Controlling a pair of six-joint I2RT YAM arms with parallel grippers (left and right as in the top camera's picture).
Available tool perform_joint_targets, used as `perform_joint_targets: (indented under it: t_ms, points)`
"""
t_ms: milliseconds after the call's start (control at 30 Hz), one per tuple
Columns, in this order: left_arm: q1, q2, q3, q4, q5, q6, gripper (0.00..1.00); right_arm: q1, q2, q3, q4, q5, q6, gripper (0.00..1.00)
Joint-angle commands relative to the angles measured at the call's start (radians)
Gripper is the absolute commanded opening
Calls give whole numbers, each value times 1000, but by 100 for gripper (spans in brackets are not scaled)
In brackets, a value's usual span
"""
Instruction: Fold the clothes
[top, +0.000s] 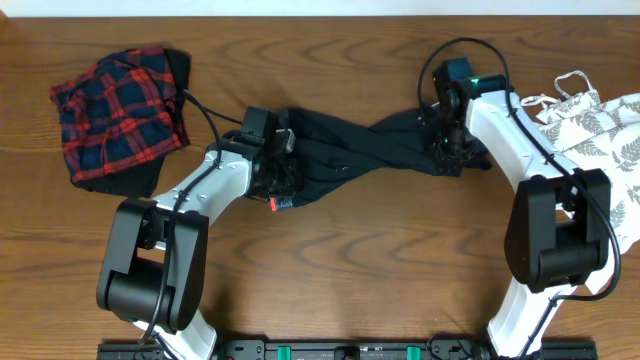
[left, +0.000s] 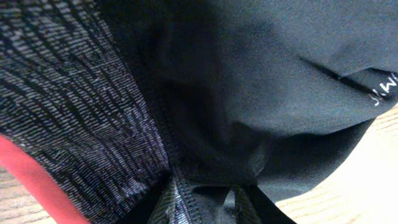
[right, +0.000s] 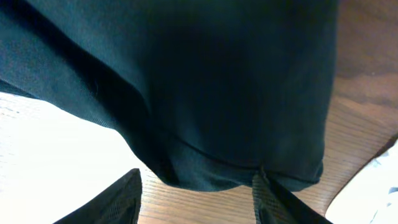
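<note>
Even overhead light, blurry wrist views, glare

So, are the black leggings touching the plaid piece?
Apart. The overhead view shows bare wooden table between the leggings and the plaid piece.

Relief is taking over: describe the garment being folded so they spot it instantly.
On the wooden table, look midway between the plaid piece at the left and the leaf-print top at the right. The black leggings lie there: the only long, twisted garment, plain black with a coral-edged grey waistband.

L tool (top: 282, 175) jaws part open, R tool (top: 452, 150) jaws apart; both arms fwd, inward.
</note>
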Motion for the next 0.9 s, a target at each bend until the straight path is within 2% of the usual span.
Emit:
perform_joint_targets:
  t_ms: [0,167,300,433,500,567,733,867]
  points:
    - [-10,42,-12,-4,16,-2,33,20,-20,-3,3,35,-26,56]
    - [-10,42,-11,3,16,-2,34,61,-23,-3,-11,80,-26,59]
    - [-10,42,-12,3,16,-2,34,109,-26,-3,9,216,-23,59]
    - [-10,42,-11,2,17,-2,34,122,-25,-3,39,259,-23,51]
    - [-10,42,-11,2,17,-2,34,121,-25,-8,51,251,-23,41]
    - [-10,42,-12,2,17,-2,34,119,-25,-18,61,250,-23,37]
    - [-10,42,-12,2,17,-2,34,122,-25,-48,82,209,-32,39]
    - [-10,42,-12,3,17,-2,34,130,-25,-73,81,180,-42,53]
